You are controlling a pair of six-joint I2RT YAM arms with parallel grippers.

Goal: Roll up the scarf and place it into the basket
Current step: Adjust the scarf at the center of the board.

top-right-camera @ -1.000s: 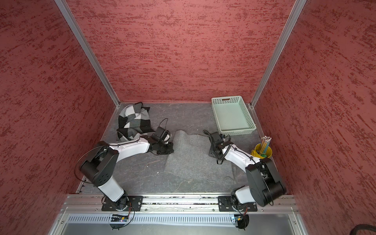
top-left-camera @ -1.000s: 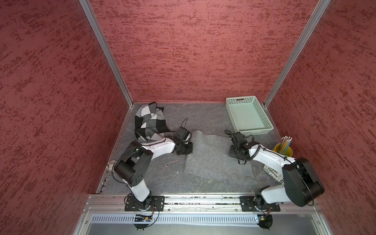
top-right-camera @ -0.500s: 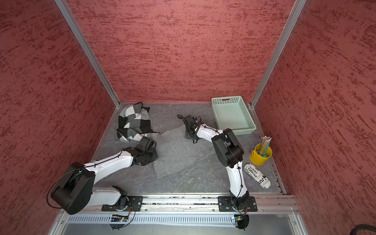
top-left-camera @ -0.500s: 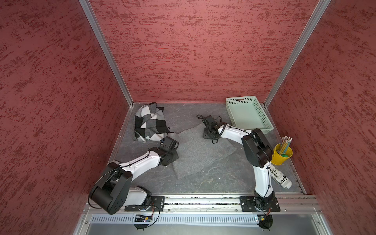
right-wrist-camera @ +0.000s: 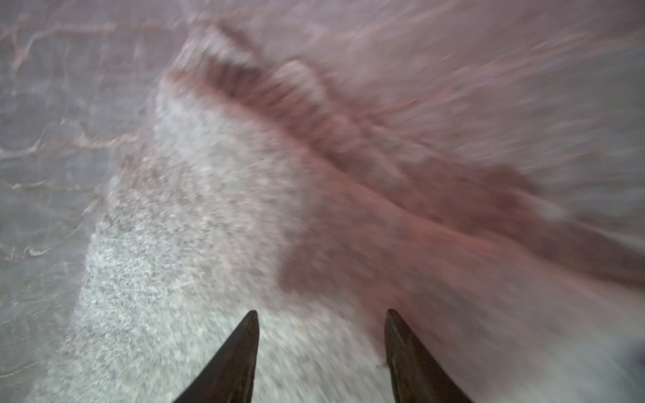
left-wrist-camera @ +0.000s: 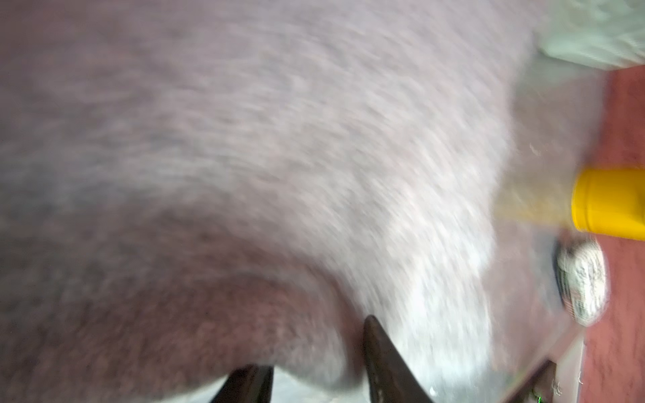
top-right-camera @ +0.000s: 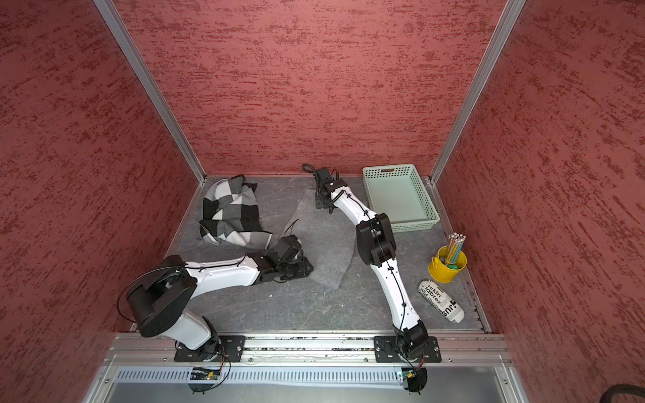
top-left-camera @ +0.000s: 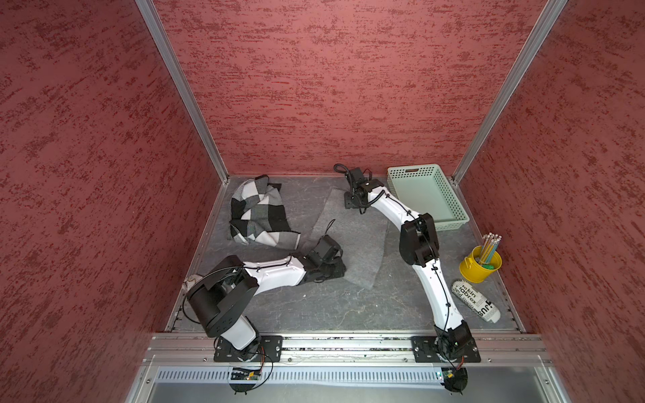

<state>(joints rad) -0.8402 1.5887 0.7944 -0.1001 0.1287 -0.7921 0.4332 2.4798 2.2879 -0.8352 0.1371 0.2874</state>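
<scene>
— Right, item one: the scarf. Where do you have it?

— Grey scarf [top-left-camera: 356, 240], one piece. It is spread flat and unrolled on the counter [top-left-camera: 314, 307], mid-floor between my two arms. It lies outside the basket [top-left-camera: 450, 225], which sits in the far right corner. Both top views show the two near each other, with my right arm crossing the strip between them.

— Pincers?

— Left pincer [top-left-camera: 333, 270]: low, at the scarf's near left edge. On its wrist camera the left pincer [left-wrist-camera: 314, 366] shows its tips standing apart, with grey cloth bulging just beyond them. That picture is badly smeared. I read the jaws as parted and gripping nothing, though a caught fold would be hard to see.

— And the other?

— Right pincer [top-left-camera: 352, 202]: at the scarf's far corner, beside the basket's left wall. On its wrist camera the right pincer [right-wrist-camera: 321, 331] has its tips well apart over the scarf's pale weave, with nothing between them.

— Remaining stock?

— Checked cloth [top-left-camera: 258, 213]: black, white and grey, crumpled in the far left corner, its near end just beside the scarf's left edge.
— Yellow cup [top-left-camera: 480, 268]: upright by the right wall, holding pencils [top-left-camera: 490, 244].
— Printed roll [top-left-camera: 474, 301]: white with black lettering, lying on its side just in front of the cup.
</scene>
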